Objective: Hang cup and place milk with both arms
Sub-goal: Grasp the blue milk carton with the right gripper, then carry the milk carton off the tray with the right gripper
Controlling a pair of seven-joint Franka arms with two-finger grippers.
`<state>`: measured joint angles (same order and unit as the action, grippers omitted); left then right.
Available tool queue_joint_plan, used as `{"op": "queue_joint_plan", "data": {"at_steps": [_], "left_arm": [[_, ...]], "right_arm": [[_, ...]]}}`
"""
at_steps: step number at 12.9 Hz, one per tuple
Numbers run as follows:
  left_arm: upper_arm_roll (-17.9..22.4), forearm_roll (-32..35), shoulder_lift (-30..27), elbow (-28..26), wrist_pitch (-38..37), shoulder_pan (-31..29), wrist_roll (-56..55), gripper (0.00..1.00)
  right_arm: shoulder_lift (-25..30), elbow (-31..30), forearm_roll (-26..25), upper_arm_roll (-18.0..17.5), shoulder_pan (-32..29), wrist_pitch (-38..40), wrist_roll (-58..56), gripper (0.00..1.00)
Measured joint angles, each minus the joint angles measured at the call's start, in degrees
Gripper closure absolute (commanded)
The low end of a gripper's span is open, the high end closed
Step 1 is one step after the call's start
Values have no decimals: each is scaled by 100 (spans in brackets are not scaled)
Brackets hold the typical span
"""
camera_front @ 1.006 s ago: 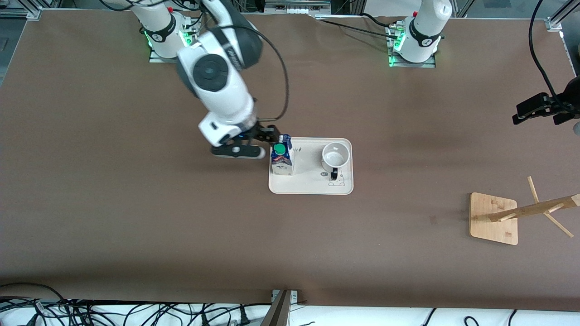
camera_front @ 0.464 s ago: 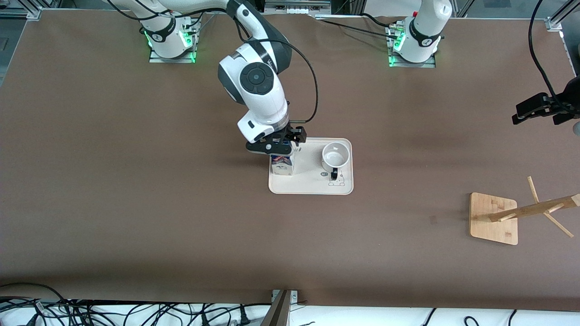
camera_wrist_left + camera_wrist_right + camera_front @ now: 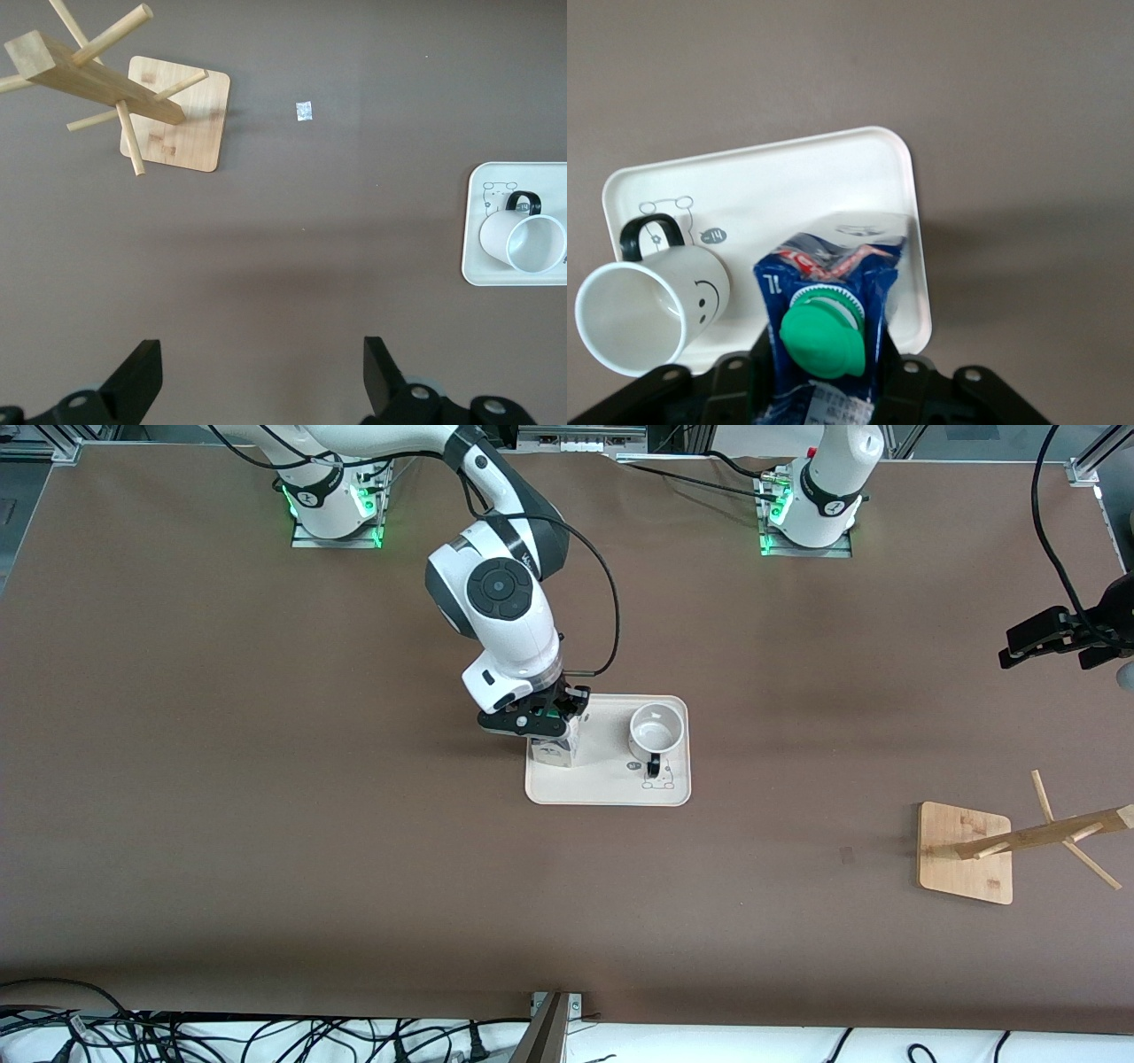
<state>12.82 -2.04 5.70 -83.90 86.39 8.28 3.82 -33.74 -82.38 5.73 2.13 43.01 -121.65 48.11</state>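
Front view: the right hand (image 3: 551, 724) has come down from beside the milk (image 3: 553, 751) onto its top, so the pickup looks close. One milk, one cup (image 3: 656, 732), one tray (image 3: 611, 790), one wooden rack (image 3: 966, 853); milk and cup stand on the tray.

Left wrist view: the left hand (image 3: 257, 382) waits over bare surface, fingers apart.

Right wrist view: fingers straddle the carton; whether they clamp it, I cannot tell.

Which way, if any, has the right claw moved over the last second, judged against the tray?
Yes. The right claw has moved toward the tray, from beside its edge to over the milk standing on it.
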Motion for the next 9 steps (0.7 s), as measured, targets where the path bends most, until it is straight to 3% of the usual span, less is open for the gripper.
{"op": "queue_joint_plan", "data": {"at_steps": [4, 7, 9], "left_arm": [[-120, 8, 0, 10, 23, 9, -9, 0], [-125, 13, 2, 12, 24, 4, -12, 0], [-135, 7, 87, -1, 16, 3, -102, 0]], "right_arm": [[410, 188, 2, 77, -356, 938, -655, 63], [919, 209, 29, 155, -1082, 1925, -2174, 62], [1166, 12, 101, 424, -1524, 2314, -3341, 62]]}}
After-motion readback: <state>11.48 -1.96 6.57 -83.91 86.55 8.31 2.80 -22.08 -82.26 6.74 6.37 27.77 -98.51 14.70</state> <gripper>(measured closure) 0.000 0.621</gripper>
